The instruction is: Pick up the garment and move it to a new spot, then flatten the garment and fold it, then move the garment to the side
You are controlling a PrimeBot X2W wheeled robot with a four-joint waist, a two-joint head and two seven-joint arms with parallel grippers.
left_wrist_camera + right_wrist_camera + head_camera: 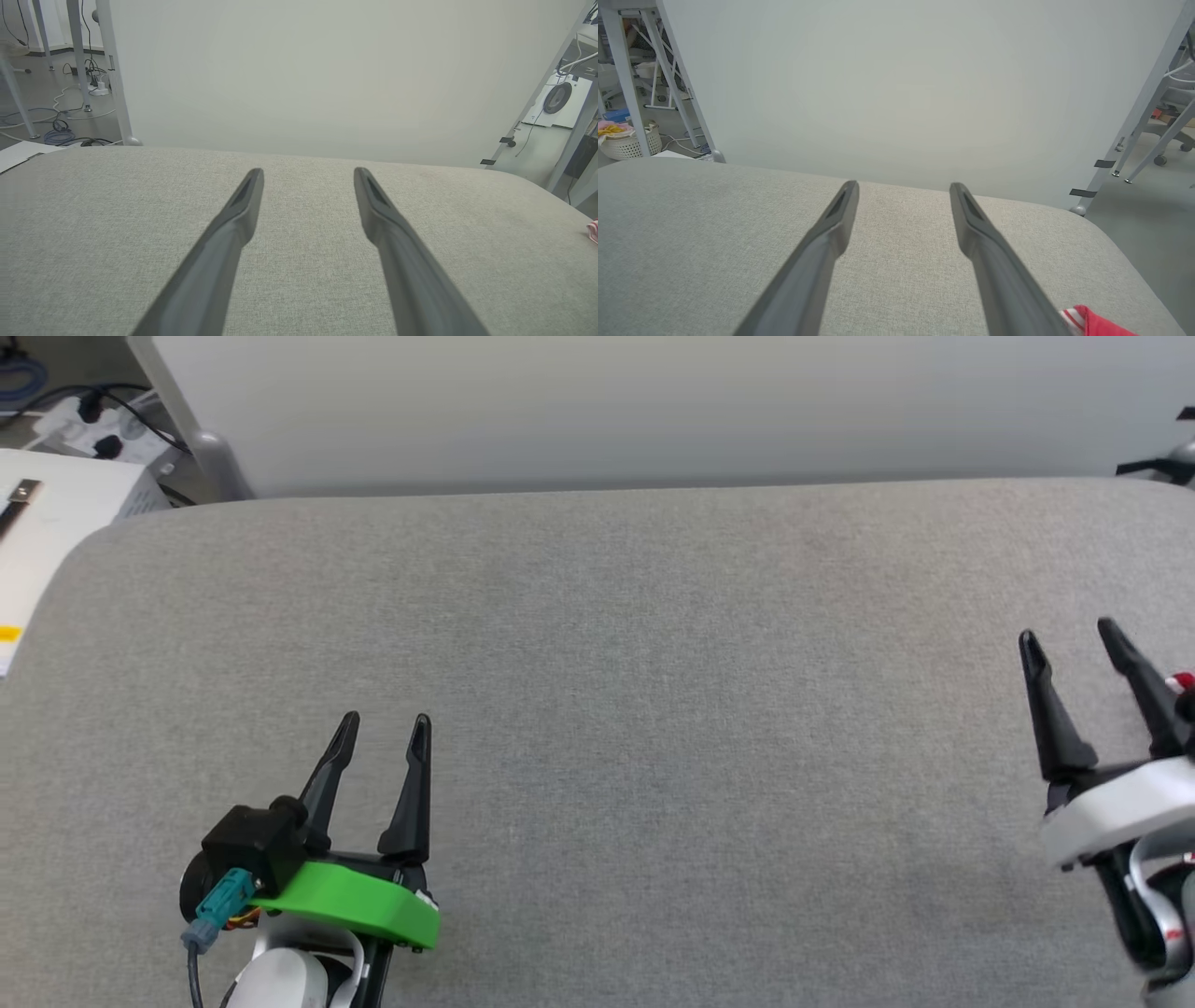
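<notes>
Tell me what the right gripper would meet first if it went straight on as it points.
The way over the grey cushioned surface looks free, so the right gripper would probably reach the white panel behind it first; depth is unclear.

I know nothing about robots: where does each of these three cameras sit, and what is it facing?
Head view: on the head, facing forward and down at the grey table; left gripper and right gripper show, open.
Left wrist view: on the left wrist, facing along its own fingers over the table to a white panel.
Right wrist view: on the right wrist, same aim, own fingers.
Both wrist views share the garment at their right edge.
</notes>
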